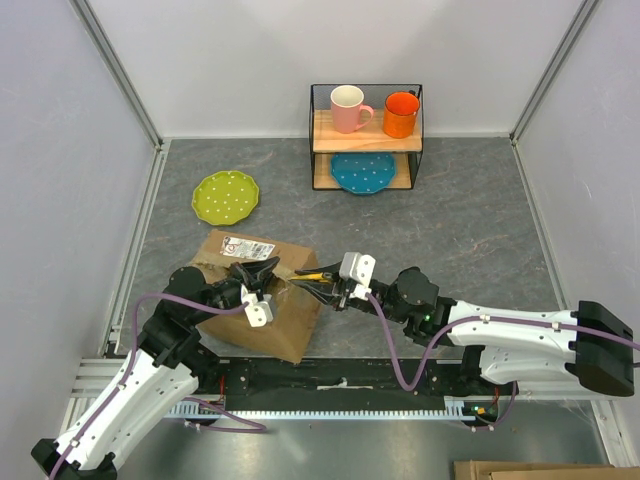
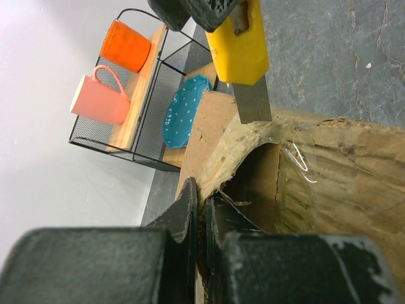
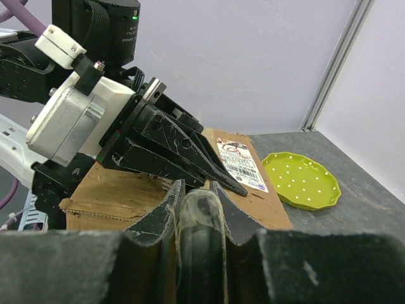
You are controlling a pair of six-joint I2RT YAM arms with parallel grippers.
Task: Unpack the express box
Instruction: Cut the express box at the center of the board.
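Cardboard express box [image 1: 272,325], white label [image 1: 247,246], top torn open (ragged), left pincer [image 2: 201,202] pinching its flap, right pincer [image 3: 197,193] clamping knife [image 2: 240,44]

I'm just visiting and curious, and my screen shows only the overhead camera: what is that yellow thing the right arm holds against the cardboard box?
Observer: The left wrist camera shows a yellow utility knife, with its metal blade at the torn edge of the express box.
Operator: Is the box open yet?
Observer: Partly. That camera looks through a ragged gap into a hollow interior, but I can't make out any contents.
Operator: And what is the left arm doing?
Observer: The left arm's jaws are shut on the torn cardboard edge beside that gap.
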